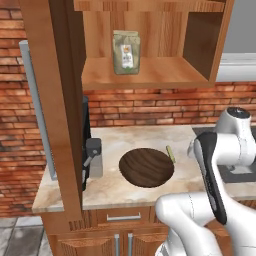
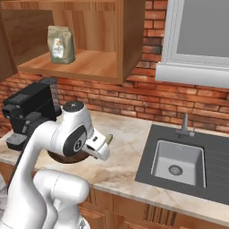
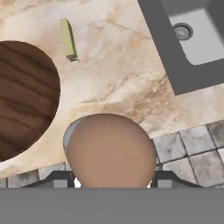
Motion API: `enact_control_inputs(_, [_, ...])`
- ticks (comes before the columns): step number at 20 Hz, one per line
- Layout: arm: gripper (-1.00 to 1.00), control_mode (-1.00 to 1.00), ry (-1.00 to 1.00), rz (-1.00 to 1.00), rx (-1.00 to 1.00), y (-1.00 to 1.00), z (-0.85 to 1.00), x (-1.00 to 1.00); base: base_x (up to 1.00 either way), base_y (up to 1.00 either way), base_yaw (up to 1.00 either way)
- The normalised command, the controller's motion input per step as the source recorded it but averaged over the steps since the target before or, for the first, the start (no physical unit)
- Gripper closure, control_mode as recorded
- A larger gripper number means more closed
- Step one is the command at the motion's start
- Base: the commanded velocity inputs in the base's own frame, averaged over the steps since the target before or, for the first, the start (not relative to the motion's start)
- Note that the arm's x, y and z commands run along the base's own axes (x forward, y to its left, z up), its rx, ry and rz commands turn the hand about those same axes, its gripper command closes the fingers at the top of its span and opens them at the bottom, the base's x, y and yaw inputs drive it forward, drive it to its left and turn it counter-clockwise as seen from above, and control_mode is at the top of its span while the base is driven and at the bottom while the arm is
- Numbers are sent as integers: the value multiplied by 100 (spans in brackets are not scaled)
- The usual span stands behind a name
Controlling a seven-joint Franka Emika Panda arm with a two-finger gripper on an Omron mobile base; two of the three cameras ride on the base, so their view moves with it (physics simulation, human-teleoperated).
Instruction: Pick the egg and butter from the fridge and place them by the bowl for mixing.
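You've got the egg (image 3: 110, 151) right there in your hand view, a smooth brown-tan oval swelling up at six o'clock, pinched between the gripper (image 3: 111, 179) tips so the dark fingers barely peek out on either flank. Beneath it runs the marble counter (image 3: 122, 74), beige and veined, with grey floor tiles showing past its edge at five o'clock. At nine o'clock in that view sits the bowl (image 3: 22, 100), wide, round, dark wood with a streaky grain. The butter (image 3: 68, 38), a thin pale yellow-olive stick, lies flat on the marble at eleven o'clock, just beside the bowl's rim but apart from it. Up at one o'clock you see the steel sink (image 3: 197, 35) sunk in its dark grey surround, drain visible. From the left base view, the bowl (image 1: 146, 167) rests mid-counter with the butter (image 1: 170, 153) at its two o'clock edge, and a dark coffee machine (image 1: 90, 150) stands at its nine o'clock. Above, a paper bag (image 1: 126, 52) stands upright on the open wooden shelf (image 1: 145, 75), brick wall behind.
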Motion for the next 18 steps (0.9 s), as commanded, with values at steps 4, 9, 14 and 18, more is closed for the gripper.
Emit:
enact_control_inputs(4, [100, -100, 0, -2, 0, -11, -44, 34, 0, 0, 0])
enact_control_inputs(9, [100, -100, 0, 0, 0, 0, -41, 46, 0, 0, 0])
enact_control_inputs(14, [100, -100, 0, 0, 0, 8, -35, 57, 0, 0, 0])
enact_control_inputs(18, [100, -100, 2, 0, 0, 5, -39, 55, 0, 0, 0])
